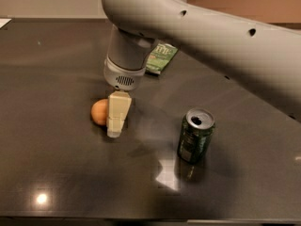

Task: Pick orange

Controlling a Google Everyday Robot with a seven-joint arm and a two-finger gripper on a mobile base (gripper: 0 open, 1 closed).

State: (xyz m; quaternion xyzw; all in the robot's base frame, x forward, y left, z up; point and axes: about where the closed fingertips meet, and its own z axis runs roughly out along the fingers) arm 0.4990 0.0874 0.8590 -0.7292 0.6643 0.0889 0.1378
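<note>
Camera view shows claw (114, 128) just beside the orange (98, 112), cannot tell its opening

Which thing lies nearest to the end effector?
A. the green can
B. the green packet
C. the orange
C: the end effector is low over the table, right beside the orange and partly covering it, while the can stands apart and the packet lies farther back.

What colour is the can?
The can is dark green with a silver top, in the camera view. The hand is close beside the orange.
</note>
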